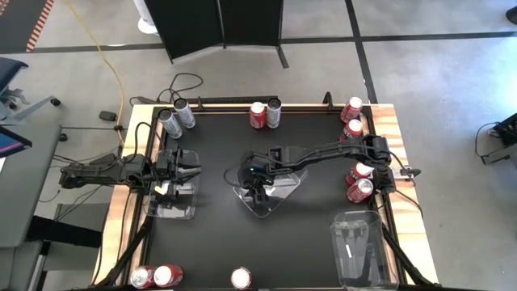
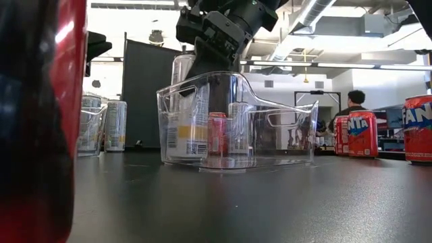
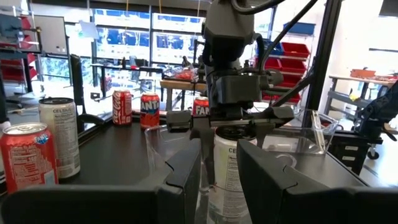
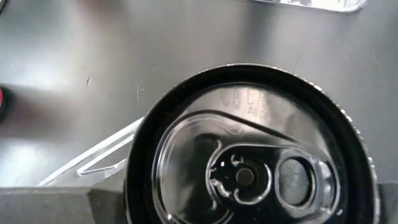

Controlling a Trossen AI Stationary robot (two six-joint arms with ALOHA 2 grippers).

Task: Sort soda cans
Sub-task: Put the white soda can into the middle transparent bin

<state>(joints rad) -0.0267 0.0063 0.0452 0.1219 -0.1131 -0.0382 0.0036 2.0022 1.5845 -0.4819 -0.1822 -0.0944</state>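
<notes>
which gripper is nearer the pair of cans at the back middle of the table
Right. The right gripper sits in the center tray holding a silver can, just in front of the pair. The left gripper is over the left tray, farther off to the side.

The black counter (image 1: pixel 218 242) with wooden side edges carries three clear trays: one at nine o'clock (image 1: pixel 171 198), one at the centre (image 1: pixel 271 190), one toward four o'clock (image 1: pixel 359 246). Soda cans stand round its rim: silver ones at eleven (image 1: pixel 176 117), a pair at twelve (image 1: pixel 266 114), red ones at two to three o'clock (image 1: pixel 355 149), and more red at six to seven (image 1: pixel 194 277).
</notes>
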